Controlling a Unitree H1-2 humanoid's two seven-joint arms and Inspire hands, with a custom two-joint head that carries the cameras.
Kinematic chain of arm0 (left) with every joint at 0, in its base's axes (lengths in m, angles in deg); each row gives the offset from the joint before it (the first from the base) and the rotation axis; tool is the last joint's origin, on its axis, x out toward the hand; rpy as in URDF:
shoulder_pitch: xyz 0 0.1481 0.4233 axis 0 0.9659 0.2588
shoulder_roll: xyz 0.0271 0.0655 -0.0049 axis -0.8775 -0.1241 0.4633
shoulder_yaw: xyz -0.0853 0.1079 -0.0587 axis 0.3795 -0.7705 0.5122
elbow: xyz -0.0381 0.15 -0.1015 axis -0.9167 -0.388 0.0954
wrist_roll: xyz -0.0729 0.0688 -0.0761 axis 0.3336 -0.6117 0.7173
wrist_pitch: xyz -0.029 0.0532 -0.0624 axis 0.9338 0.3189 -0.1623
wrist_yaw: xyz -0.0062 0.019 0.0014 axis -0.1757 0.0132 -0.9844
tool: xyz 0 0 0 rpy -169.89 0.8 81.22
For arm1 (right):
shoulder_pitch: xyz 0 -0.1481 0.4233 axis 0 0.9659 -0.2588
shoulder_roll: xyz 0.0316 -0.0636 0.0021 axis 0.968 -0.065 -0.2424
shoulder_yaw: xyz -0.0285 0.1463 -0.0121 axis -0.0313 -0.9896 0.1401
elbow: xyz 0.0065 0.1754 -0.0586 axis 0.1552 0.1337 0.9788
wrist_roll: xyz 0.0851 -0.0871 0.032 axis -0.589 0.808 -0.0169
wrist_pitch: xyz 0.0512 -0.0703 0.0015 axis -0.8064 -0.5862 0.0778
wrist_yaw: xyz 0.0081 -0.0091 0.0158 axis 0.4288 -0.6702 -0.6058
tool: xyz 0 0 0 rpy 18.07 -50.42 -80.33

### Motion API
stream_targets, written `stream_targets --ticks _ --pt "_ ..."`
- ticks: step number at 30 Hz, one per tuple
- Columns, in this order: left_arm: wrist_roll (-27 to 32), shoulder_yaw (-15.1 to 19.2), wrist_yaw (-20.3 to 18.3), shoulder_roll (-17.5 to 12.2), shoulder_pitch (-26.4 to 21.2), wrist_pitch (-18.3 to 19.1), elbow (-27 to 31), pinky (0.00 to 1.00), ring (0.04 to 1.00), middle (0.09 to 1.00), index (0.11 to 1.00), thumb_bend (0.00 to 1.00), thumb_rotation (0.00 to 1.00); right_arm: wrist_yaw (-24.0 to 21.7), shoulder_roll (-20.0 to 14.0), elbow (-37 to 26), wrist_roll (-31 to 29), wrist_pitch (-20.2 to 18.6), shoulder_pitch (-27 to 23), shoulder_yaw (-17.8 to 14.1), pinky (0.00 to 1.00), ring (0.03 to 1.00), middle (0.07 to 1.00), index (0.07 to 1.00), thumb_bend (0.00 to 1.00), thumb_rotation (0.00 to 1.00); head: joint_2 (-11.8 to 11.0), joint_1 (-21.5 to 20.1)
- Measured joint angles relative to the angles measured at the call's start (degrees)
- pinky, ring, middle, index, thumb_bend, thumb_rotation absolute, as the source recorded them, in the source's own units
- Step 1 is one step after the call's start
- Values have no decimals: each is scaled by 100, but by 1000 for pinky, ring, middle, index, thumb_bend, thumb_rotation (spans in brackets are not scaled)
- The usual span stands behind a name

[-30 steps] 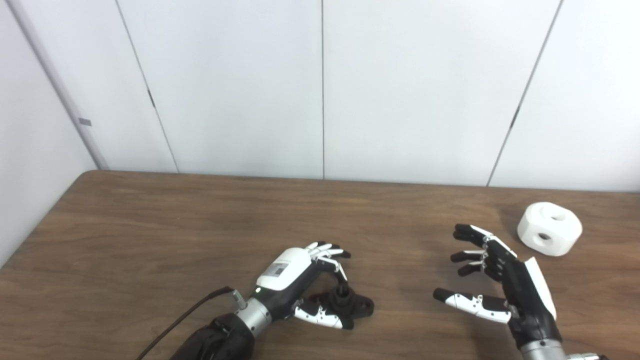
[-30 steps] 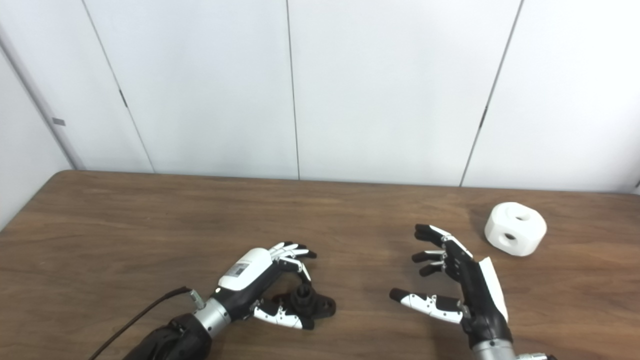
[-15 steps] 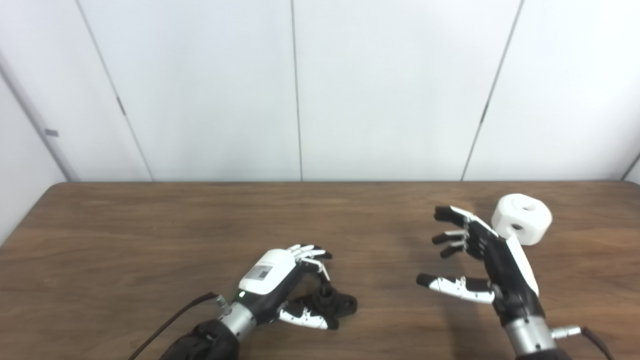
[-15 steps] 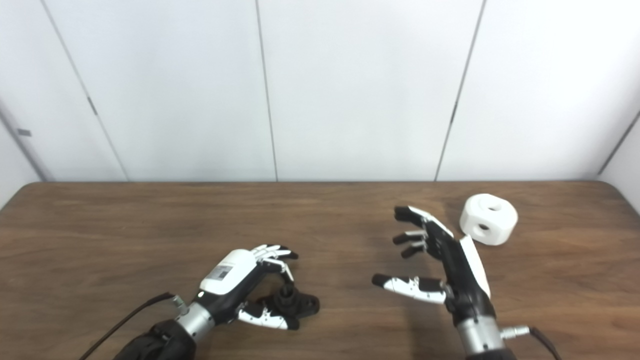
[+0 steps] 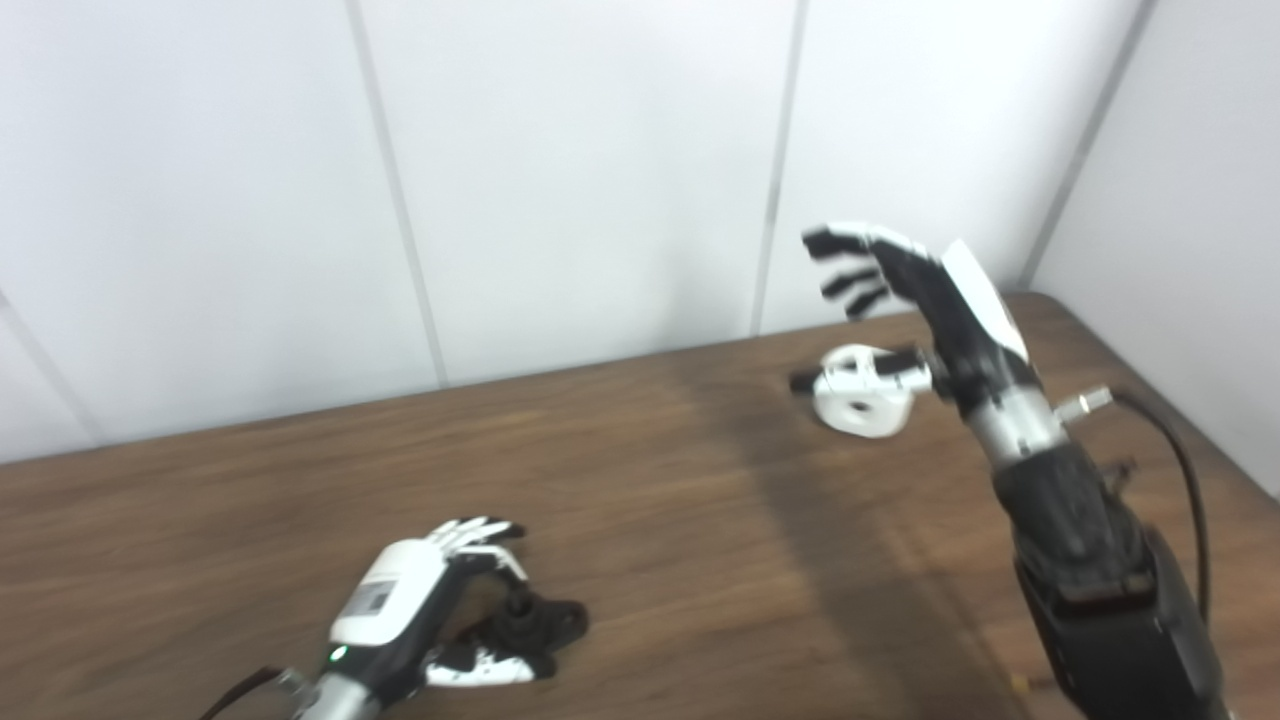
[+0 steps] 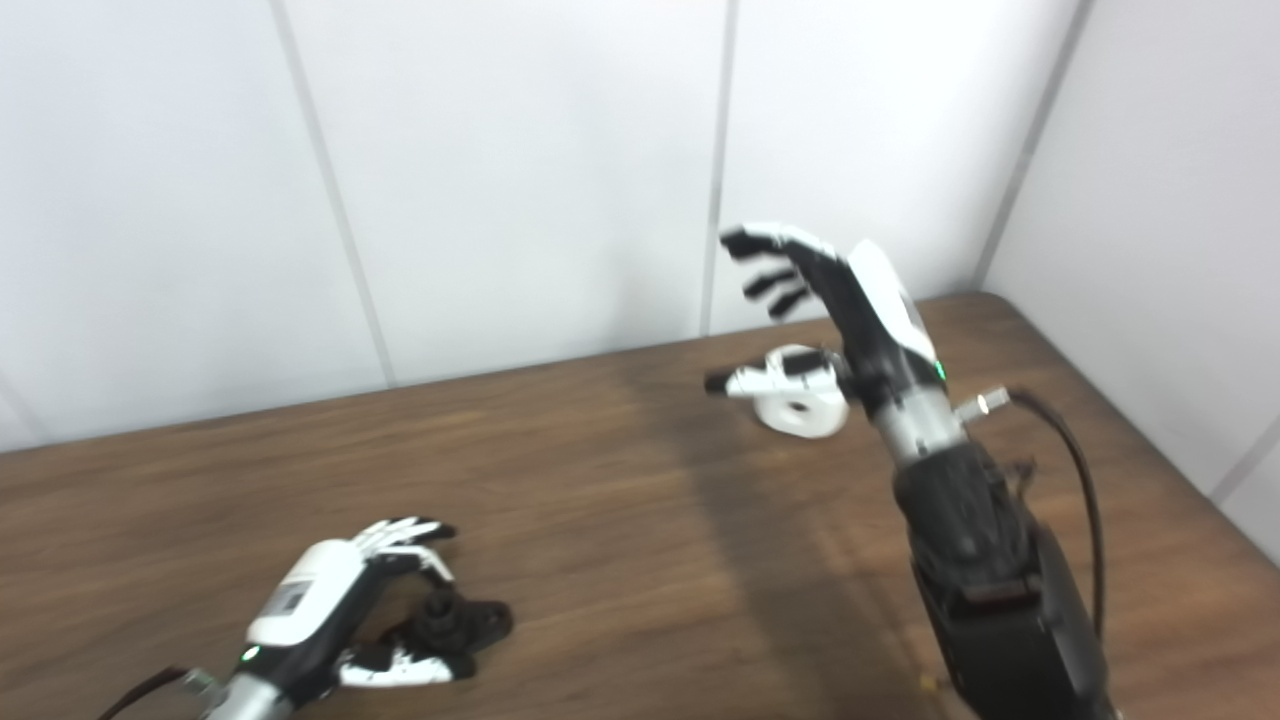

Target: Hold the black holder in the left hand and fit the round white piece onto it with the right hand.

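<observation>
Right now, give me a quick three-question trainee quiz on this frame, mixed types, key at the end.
1. True or false: the right hand has closed on the round white piece.
2. Multiple choice: where is the black holder? A) lifted in the air, B) on the table under the left hand, C) beside the white piece.
3. Fill in: the white piece sits near the table's far ____ corner.

Key: 1 false, the hand is open above it, thumb passing in front. 2 B, fingers curled around it; a firm grip cannot be told. 3 right.
</observation>
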Motion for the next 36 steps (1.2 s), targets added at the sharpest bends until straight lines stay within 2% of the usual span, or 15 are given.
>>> stream_targets --ticks 3,7,13,15,20,22,25,28,32,36 --pt "3 13 20 -29 -12 -112 -52 887 880 833 485 522 50 45 -271 6 304 -128 -85 -186 516 689 781 764 774 100 -53 -98" --pt "7 24 67 -97 -44 -301 -163 899 888 837 485 522 51 27 -621 19 655 -572 -128 -403 610 784 835 802 799 191 -132 -265" --pt "40 34 101 -130 -162 -606 -428 911 885 835 485 523 53 -713 -1356 246 630 -1027 -109 -276 666 874 936 866 864 264 -176 -344" --pt "39 32 138 -143 -178 -647 -478 920 885 836 485 523 54 -1033 -1470 294 621 -1141 -106 -222 692 913 980 902 873 271 -176 -344" --pt "35 36 157 -148 -181 -650 -496 929 883 835 485 524 54 -1791 -1475 645 568 -1218 -105 -210 697 929 1000 945 926 273 -194 -327" --pt "34 39 159 -149 -180 -649 -498 928 887 839 484 524 54 -2102 -1475 769 577 -1225 -109 -207 727 969 1000 986 941 298 -185 -309" --pt "35 46 164 -153 -179 -649 -500 929 886 838 485 523 54 -2690 -1488 944 609 -1228 -146 -192 769 997 1000 999 970 294 -185 -283" --pt "35 53 165 -161 -174 -649 -500 935 891 842 485 523 53 -3081 -1488 1121 763 -1233 -240 -130 781 1000 1000 1000 999 280 -176 -265" --pt "37 69 158 -162 -163 -649 -494 923 889 840 485 523 52 -3257 -1489 1464 919 -1238 -403 42 761 997 1000 1000 1000 300 -176 -212" --pt "35 65 158 -159 -164 -649 -487 914 880 834 485 523 51 -3080 -1465 1978 912 -1238 -471 373 784 988 1000 1000 1000 330 -185 -177"
